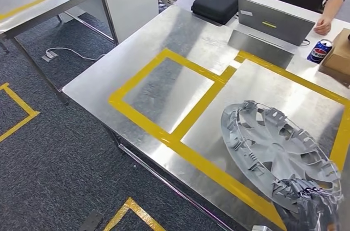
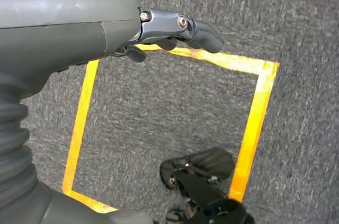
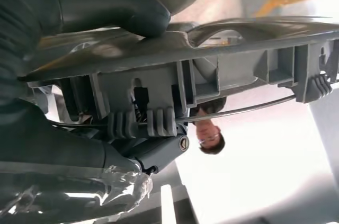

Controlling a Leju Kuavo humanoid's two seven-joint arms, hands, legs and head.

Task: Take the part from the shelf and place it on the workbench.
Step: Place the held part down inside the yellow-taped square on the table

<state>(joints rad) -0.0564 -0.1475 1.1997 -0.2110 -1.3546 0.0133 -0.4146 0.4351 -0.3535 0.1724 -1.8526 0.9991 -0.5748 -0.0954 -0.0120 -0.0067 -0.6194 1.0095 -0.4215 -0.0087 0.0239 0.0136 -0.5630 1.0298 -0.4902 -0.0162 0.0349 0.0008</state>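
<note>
The right hand (image 3: pixel 119 102) grips the rim of the grey wheel cover (image 1: pixel 276 152), thumb (image 3: pixel 116 9) on one face and fingers (image 3: pixel 160 152) under the ribbed edge. In the head view this hand (image 1: pixel 311 209), wrapped in clear film, sits at the near right corner, on the near edge of the cover. The cover lies inner side up over the metal workbench (image 1: pixel 173 34), inside the right of two yellow-taped fields (image 1: pixel 198 105); whether it rests flat or is held just above the surface, I cannot tell. The left hand (image 2: pixel 176 30) hangs over grey carpet (image 2: pixel 303 33) above a yellow tape square (image 2: pixel 256 113), fingers loosely straight, holding nothing. At the far side sit a black case (image 1: pixel 216 3), a grey laptop (image 1: pixel 274 21), a blue can (image 1: pixel 320 52) and a cardboard box (image 1: pixel 338 56), with a person's hands (image 1: pixel 324 23) near the laptop.
</note>
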